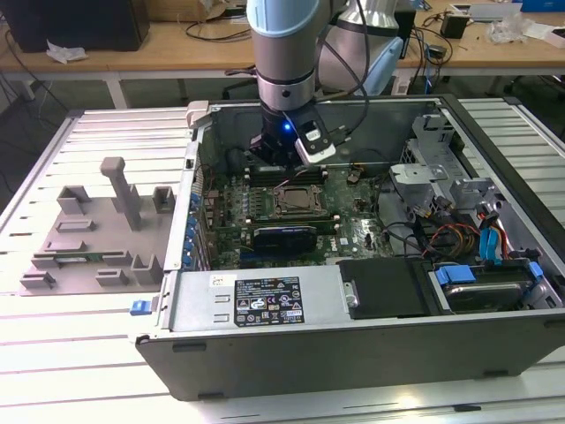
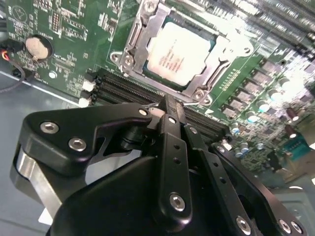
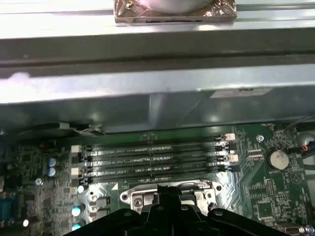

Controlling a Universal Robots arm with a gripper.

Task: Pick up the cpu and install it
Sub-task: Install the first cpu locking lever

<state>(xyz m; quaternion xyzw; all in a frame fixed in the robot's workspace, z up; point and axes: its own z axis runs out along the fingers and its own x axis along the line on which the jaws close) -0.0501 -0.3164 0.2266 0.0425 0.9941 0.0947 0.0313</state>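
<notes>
Pale slatted table (image 1: 71,380), wooden workbench (image 1: 159,57) behind — cluttered

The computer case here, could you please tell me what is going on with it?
A robot arm reaches into the open computer case. Its tool hovers over the motherboard, beside the socket, shut and holding nothing. The cpu already sits in that socket, inside its metal frame.

Space above the socket (image 1: 296,201) is open. Memory slots (image 3: 152,160), with the claw (image 2: 170,101) over them, and the chassis wall (image 3: 147,108) bound one side; a black card (image 1: 284,237) bounds the opposite side.
</notes>
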